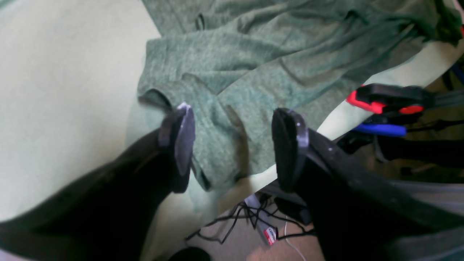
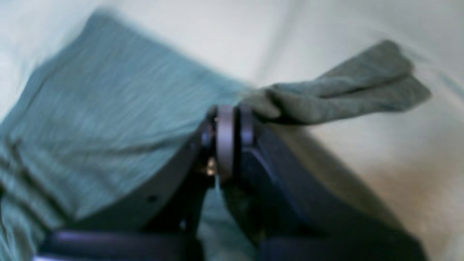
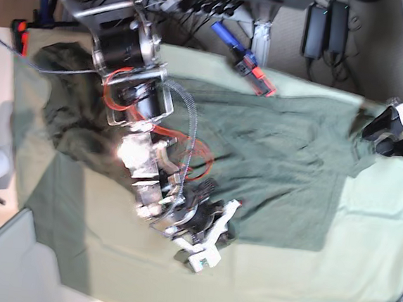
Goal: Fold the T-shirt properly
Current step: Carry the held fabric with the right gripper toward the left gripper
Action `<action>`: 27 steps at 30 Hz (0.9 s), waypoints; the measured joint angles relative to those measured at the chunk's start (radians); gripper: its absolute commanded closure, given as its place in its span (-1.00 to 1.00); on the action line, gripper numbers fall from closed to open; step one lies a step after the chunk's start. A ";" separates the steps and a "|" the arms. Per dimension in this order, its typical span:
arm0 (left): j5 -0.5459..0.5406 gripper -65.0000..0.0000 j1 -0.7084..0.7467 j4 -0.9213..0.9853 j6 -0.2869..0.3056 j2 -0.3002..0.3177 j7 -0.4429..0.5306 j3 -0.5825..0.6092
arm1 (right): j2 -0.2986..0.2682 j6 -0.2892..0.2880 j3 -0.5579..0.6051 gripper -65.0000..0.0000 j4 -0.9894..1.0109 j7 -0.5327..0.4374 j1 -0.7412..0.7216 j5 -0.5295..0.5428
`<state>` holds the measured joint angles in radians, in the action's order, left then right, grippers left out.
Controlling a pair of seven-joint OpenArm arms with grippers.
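While right hand [image 2: 230,125] pinches T-shirt [image 3: 270,171], left hand [image 1: 232,145] gapes.

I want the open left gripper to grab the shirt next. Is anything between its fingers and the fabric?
Nothing visible. The left gripper hangs open right over the T-shirt edge at the table's border; the red and blue clamps sit off to the side.

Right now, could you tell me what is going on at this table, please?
A two-armed robot is working on folding a dark green T-shirt that lies spread over a pale green tablecloth. The right gripper is shut on a bunched bit of the shirt's fabric. The left gripper hangs open above a rumpled part of the shirt near the table's edge, holding nothing. The shirt is wrinkled and not yet neatly folded.
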<state>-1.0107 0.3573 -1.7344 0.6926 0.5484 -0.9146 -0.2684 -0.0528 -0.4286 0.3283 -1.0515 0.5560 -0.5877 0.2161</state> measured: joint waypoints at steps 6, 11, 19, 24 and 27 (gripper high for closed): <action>0.003 -0.14 0.000 0.000 0.000 0.000 0.025 0.000 | -0.005 -0.002 0.072 1.00 -0.195 0.036 0.113 0.000; 0.010 -0.14 -0.002 0.000 0.000 0.000 0.025 0.000 | -0.005 -0.003 0.072 1.00 -0.374 0.063 0.216 0.013; 0.034 -0.14 -0.003 0.000 0.000 0.000 0.025 0.000 | -0.006 -0.024 0.072 1.00 -0.480 0.084 0.292 0.053; 0.034 -0.14 -0.003 0.000 0.000 0.000 0.025 0.000 | -0.006 -0.058 0.074 1.00 -0.507 0.146 0.293 0.135; 0.036 -0.14 -0.002 0.000 0.000 0.000 0.025 0.000 | -0.006 -0.058 0.074 1.00 -0.506 0.161 0.294 0.133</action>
<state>-0.9749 0.3550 -1.7344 0.6926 0.5484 -0.8898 -0.2684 -0.0593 -0.4866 0.4019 -1.5578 0.7166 -0.2939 0.3489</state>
